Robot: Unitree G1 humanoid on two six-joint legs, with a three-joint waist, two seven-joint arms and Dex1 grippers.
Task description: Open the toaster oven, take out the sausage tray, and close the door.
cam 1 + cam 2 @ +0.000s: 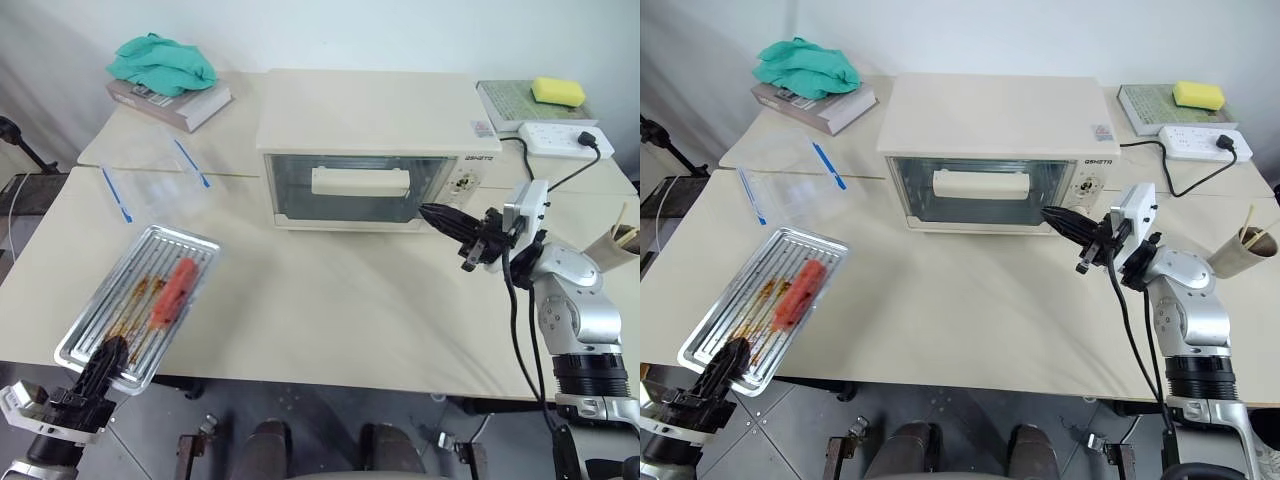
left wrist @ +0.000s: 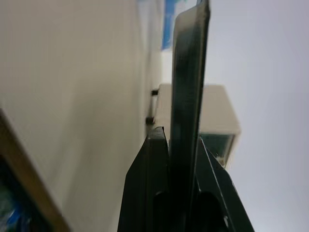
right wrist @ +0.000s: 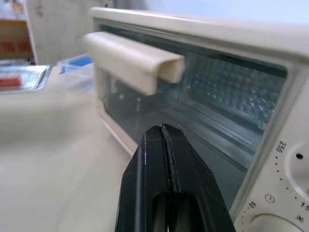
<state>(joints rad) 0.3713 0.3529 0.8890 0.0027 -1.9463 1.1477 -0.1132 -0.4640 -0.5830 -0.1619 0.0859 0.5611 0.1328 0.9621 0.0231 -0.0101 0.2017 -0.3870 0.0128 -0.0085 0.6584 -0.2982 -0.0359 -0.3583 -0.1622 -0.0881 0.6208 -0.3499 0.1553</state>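
Two pale tables, white wall

A cream worktop, apparently two tables pushed together along a seam, stands against a plain white wall. Below its front edge lies grey tiled floor.

Dial scale on toaster oven control panel reads 60, 250, 15; brand lettering above it too small to read.
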